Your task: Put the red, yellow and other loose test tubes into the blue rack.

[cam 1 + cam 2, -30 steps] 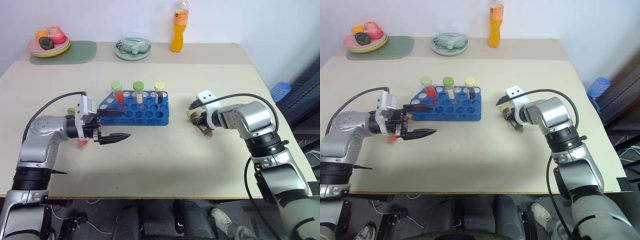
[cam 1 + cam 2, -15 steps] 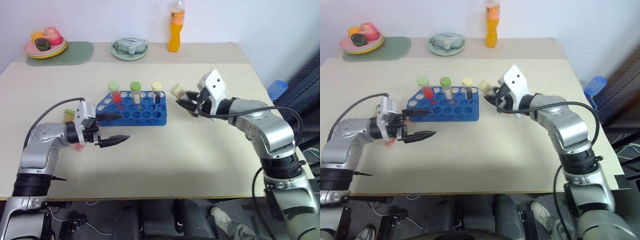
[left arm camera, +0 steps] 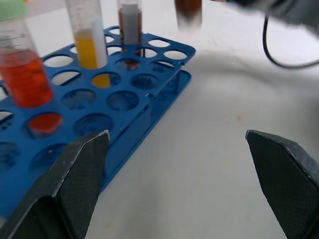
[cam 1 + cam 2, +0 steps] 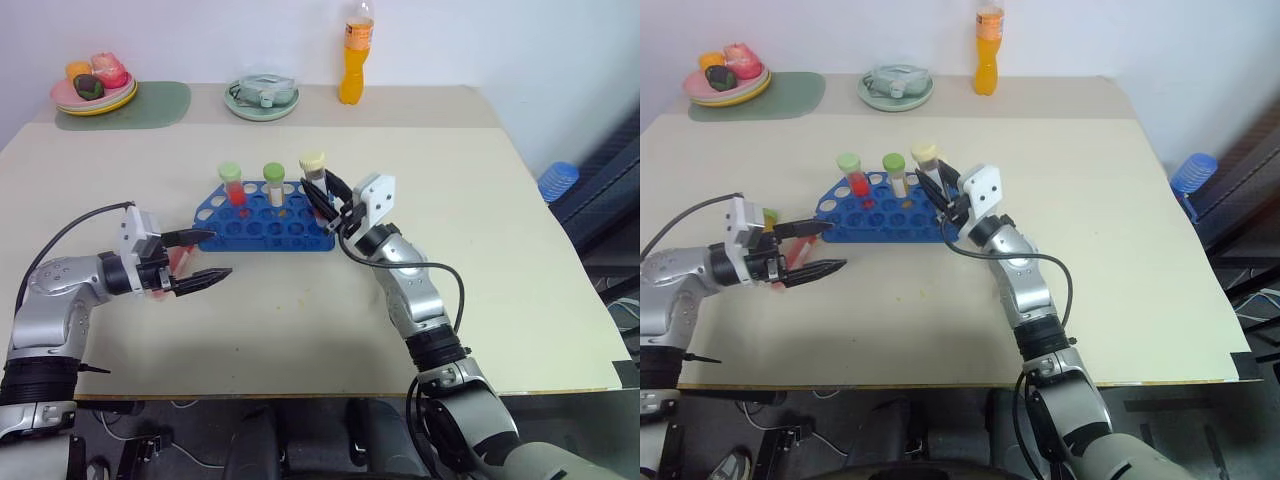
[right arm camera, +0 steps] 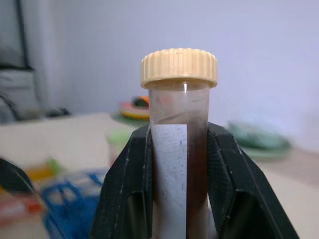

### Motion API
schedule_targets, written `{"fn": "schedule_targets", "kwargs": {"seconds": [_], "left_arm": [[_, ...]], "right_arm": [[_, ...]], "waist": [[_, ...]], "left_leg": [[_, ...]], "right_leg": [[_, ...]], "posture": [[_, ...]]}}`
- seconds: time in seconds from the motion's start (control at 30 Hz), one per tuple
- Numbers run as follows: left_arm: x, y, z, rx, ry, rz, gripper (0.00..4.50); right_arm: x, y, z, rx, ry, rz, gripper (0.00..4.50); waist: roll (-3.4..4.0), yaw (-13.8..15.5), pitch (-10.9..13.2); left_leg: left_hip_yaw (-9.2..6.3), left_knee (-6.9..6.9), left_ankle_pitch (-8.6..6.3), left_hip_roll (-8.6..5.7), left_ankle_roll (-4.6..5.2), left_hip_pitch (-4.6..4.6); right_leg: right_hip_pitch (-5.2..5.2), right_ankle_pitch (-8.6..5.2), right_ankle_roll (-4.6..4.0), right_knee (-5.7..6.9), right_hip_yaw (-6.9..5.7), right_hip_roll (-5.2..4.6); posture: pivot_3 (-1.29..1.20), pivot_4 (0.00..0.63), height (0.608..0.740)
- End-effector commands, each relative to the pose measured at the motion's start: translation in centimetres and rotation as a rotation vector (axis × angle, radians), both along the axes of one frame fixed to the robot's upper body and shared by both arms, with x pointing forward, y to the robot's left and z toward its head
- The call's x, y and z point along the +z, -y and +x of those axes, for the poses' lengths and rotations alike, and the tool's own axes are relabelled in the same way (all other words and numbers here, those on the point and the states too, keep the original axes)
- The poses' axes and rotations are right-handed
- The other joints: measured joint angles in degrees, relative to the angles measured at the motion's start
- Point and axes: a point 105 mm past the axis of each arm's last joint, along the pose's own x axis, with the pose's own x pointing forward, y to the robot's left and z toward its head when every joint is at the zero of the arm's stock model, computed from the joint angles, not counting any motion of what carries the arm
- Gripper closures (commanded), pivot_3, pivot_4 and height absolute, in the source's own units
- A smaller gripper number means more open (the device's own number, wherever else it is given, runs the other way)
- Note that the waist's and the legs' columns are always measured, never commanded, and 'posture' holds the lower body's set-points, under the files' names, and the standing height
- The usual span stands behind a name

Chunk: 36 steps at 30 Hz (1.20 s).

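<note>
A beige surface is seen, carrying a blue rack near its middle. Three capped tubes stand upright in the rack's far rows: a green-capped red tube, a green-capped yellow tube, and beside it a dark tube, seen close in the left wrist view. A plate of fruit on a green mat, a dish and an orange bottle are set along the far edge. The right end effector is clamped on a cream-capped brown tube, which is held upright over the rack's right end, cap uppermost. The left end effector is spread wide and holds nothing, level with the surface just left of the rack. A loose red tube lies partly hidden under it.
</note>
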Motion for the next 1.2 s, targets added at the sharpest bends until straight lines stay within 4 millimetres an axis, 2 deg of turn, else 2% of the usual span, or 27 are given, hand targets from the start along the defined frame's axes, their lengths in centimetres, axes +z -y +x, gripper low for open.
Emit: {"fn": "schedule_targets", "kwargs": {"seconds": [0.03, 0.17, 0.37, 0.5, 0.83, 1.2], "left_arm": [[1.9, -0.4, -0.6, 0.002, 0.062, 0.003, 0.0], [2.3, -0.7, -1.0, 0.016, 0.068, 0.007, 0.0], [2.4, -1.1, -1.5, 0.038, 0.065, 0.017, 0.0], [2.3, -1.3, -1.7, 0.05, 0.062, 0.021, 0.0], [2.4, -1.6, -2.1, 0.071, 0.063, 0.017, 0.0], [2.7, -1.6, -1.8, 0.108, 0.076, -0.039, 0.0]], "right_arm": [[0.9, -0.5, 0.1, -0.006, 0.101, 0.001, 3.68], [-0.1, -0.5, 0.5, -0.016, 0.094, -0.01, 3.68], [-1.5, -1.5, 0.5, 0.004, 0.081, -0.046, 3.68], [-3.0, -2.3, 0.6, 0.012, 0.051, -0.094, 3.68], [-4.5, -3.9, -0.1, 0.057, 0.023, -0.116, 3.68], [-4.3, -1.9, 0.9, 0.01, -0.064, 0.068, 3.68]], "waist": [[0.03, -0.1, 0.0], [0.04, -0.3, 0.0], [0.04, -0.7, 0.0], [0.05, -1.1, 0.0], [0.05, -1.4, 0.0], [0.06, -1.3, 0.0]], "left_leg": [[0.0, 0.0, 0.01, 0.0, -0.01, 0.01], [0.0, -0.03, 0.02, 0.02, -0.05, 0.04], [0.0, -0.03, 0.04, 0.03, -0.07, 0.07], [0.0, -0.03, 0.04, 0.04, -0.08, 0.14], [0.01, -0.23, 0.05, 0.06, -0.13, 0.8], [0.01, -0.24, 0.05, 0.08, -0.14, 0.86]], "right_leg": [[-0.01, 0.0, 0.0, 0.0, 0.0, 0.0], [0.0, 0.0, 0.0, 0.02, 0.0, 0.0], [0.01, 0.0, -0.01, 0.05, 0.0, 0.0], [0.07, 0.0, -0.01, 0.06, 0.0, 0.0], [0.67, -0.02, -0.03, 0.01, 0.0, 0.0], [0.71, -0.02, -0.04, 0.01, 0.0, -0.01]], "posture": [[0.0, 0.15, 0.74], [0.0, 0.15, 0.74], [0.0, 0.15, 0.74], [0.0, 0.15, 0.74], [0.0, 0.15, 0.74], [0.0, 0.15, 0.74]]}}
